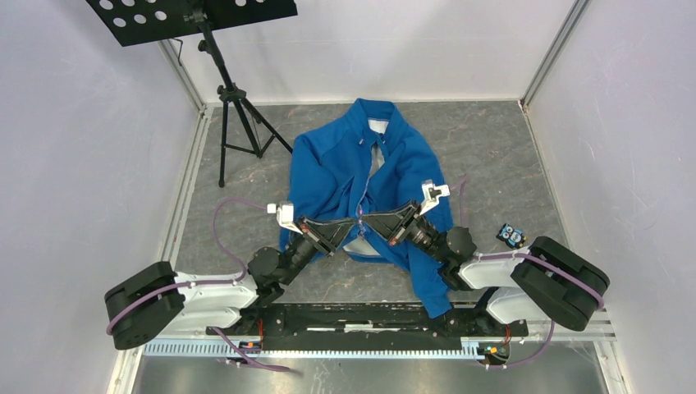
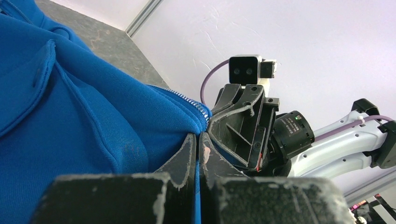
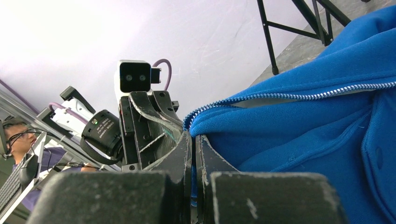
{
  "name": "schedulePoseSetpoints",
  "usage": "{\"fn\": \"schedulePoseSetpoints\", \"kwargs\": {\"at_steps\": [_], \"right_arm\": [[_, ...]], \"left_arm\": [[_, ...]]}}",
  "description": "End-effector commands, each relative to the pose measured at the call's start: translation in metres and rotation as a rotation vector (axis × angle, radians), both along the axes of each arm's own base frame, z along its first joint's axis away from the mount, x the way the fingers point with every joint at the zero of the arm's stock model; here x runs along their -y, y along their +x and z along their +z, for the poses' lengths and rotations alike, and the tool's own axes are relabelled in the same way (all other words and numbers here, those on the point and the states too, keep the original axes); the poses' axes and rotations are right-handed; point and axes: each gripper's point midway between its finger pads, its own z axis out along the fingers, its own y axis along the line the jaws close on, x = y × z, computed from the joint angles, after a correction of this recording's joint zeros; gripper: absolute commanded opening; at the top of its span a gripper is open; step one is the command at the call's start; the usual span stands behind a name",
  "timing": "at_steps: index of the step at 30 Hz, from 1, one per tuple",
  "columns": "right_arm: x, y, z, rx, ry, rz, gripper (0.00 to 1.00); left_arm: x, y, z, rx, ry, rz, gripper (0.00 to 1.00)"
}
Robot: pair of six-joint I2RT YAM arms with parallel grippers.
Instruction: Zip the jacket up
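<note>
The bright blue jacket (image 1: 353, 164) lies on the table with its collar at the far end and its front partly open, white lining showing. My left gripper (image 1: 351, 222) and right gripper (image 1: 369, 220) meet tip to tip at the lower end of the zipper. In the left wrist view my left gripper (image 2: 198, 140) is shut on the blue fabric edge, with zipper teeth (image 2: 189, 99) just above. In the right wrist view my right gripper (image 3: 193, 140) is shut on the other front edge of the jacket (image 3: 303, 121), beside its zipper teeth (image 3: 299, 96).
A black music stand (image 1: 226, 98) on a tripod stands at the far left. A small black and blue object (image 1: 510, 236) lies on the table at the right. White walls enclose the table on three sides. A person sits outside the cell in the right wrist view (image 3: 14, 135).
</note>
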Motion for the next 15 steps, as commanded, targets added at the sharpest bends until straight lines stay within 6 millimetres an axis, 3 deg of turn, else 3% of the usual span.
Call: {"fn": "schedulePoseSetpoints", "kwargs": {"at_steps": [1, 5, 10, 11, 15], "right_arm": [[0.046, -0.031, 0.132, 0.366, 0.436, -0.052, 0.00], [0.050, -0.034, 0.135, 0.385, 0.439, -0.061, 0.00], [0.050, -0.031, 0.122, 0.343, 0.416, -0.067, 0.00], [0.049, -0.031, 0.122, 0.344, 0.416, -0.060, 0.00], [0.046, -0.030, 0.123, 0.338, 0.422, -0.048, 0.00]], "left_arm": [[0.004, -0.016, 0.042, 0.074, -0.149, -0.087, 0.02], [0.001, -0.016, 0.042, 0.070, -0.151, -0.083, 0.02], [-0.001, -0.011, 0.035, 0.014, -0.117, -0.055, 0.03], [0.000, -0.009, 0.032, -0.007, -0.103, -0.053, 0.09], [-0.004, -0.009, 0.031, -0.010, -0.079, -0.038, 0.18]]}}
